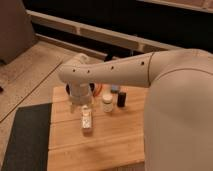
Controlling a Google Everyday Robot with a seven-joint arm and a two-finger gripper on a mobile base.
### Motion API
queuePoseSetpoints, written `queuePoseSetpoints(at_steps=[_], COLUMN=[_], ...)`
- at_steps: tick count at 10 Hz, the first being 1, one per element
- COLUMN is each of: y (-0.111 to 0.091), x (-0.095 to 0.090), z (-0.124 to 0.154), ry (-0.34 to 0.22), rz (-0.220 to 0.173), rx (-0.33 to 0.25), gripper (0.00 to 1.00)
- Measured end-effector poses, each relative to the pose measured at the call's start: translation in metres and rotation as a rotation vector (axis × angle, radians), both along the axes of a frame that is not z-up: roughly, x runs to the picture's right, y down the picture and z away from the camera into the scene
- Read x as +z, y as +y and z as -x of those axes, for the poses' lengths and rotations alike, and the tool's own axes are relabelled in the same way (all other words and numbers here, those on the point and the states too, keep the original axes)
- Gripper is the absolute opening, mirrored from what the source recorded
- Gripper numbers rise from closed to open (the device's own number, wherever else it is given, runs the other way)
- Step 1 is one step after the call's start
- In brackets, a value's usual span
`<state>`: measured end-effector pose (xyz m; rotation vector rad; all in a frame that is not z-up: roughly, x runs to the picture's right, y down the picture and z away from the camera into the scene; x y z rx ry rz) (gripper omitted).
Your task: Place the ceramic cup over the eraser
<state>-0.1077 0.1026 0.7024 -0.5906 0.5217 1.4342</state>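
Observation:
The ceramic cup (pixel 107 102) is a small whitish cylinder standing upright on the wooden table (pixel 115 142). The eraser (pixel 121 98) is a small black upright block just right of the cup, a small gap apart. My white arm reaches across from the right. Its gripper (pixel 81 100) hangs at the arm's left end, left of the cup and above the table's back left part. The arm's wrist leaves most of the gripper in view.
A slim clear bottle with a pale label (pixel 87 120) lies on the table in front of the gripper. A black bowl (pixel 69 90) sits partly hidden behind the wrist. A blue-grey pad (pixel 115 89) lies behind the cup. A dark mat (pixel 27 140) lies left of the table.

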Motion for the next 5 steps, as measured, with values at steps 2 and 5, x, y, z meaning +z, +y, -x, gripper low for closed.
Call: queuePoseSetpoints(at_steps=[2,5], y=[0.0000,0.0008], x=[0.0000,0.0007], z=[0.0000,0.0000], ry=[0.000,0.000], rz=[0.000,0.002], rx=[0.000,0.000], gripper=[0.65,0.65])
